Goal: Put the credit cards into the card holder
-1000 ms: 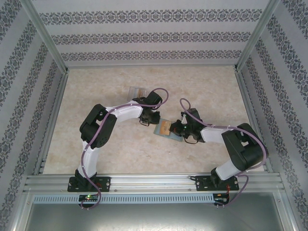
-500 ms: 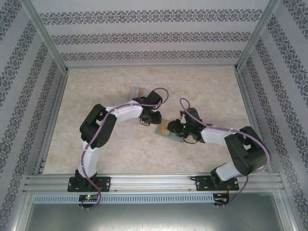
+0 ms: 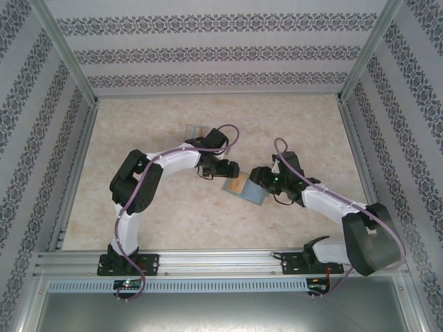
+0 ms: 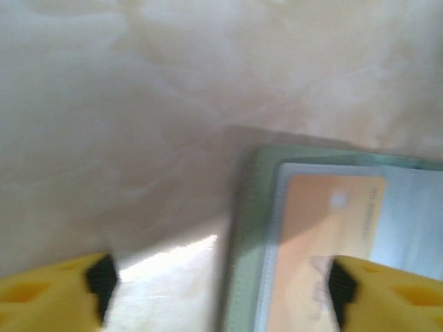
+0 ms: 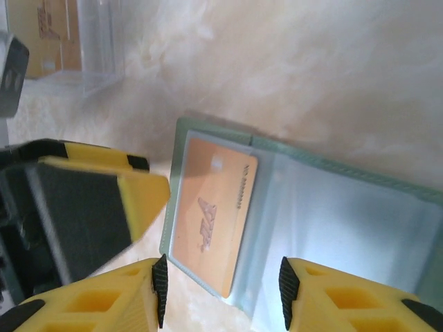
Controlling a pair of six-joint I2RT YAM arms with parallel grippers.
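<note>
From the top external view I recorded bright, even, diffuse light across the table [image 3: 304, 124]. Shadows beneath both arms were faint and short. That frame was sharp, although the enclosure posts [image 3: 71, 62] splayed outward toward the upper corners. The left wrist view was soft throughout: the card holder [image 4: 242, 228] and orange card [image 4: 325, 221] had smeared edges, a glare patch lay at lower centre, and a broad shadow crossed mid-frame. The right wrist view was sharper at centre; the clear stand [image 5: 97, 48] at upper left was blurred.
</note>
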